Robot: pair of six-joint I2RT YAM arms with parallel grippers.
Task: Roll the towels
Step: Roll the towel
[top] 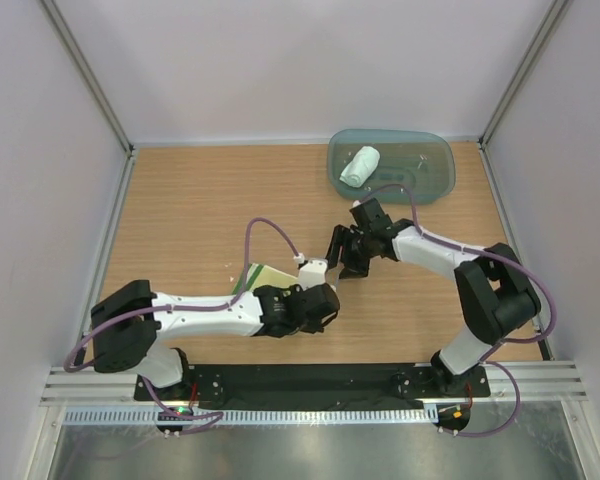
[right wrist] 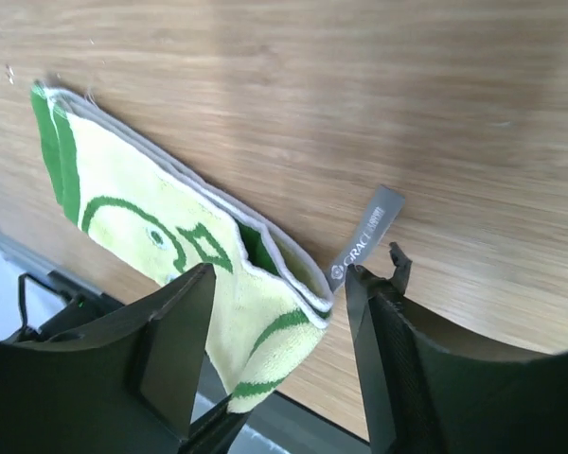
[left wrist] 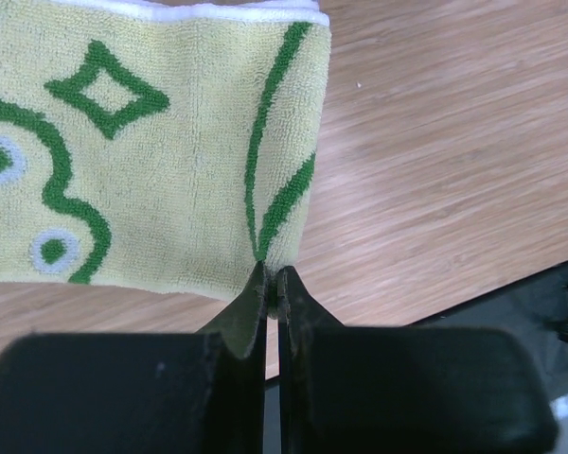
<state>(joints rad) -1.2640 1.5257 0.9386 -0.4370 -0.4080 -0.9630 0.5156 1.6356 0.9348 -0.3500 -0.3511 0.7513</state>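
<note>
Towels stand at different stages: the mint-white towel [top: 360, 165] lies rolled in the teal tray [top: 435, 170] at the far right corner of the desk [top: 200, 200], while the yellow towel [left wrist: 151, 161], folded but not rolled, is near the middle of the near edge. The left hand [left wrist: 272, 279] pinches its edge tight. The right hand [right wrist: 282, 274] stands wide, fingers either side of the end with the grey label [right wrist: 369, 232]. Rolling seems not yet begun; next, the right hand should close on that end and turn it over.
</note>
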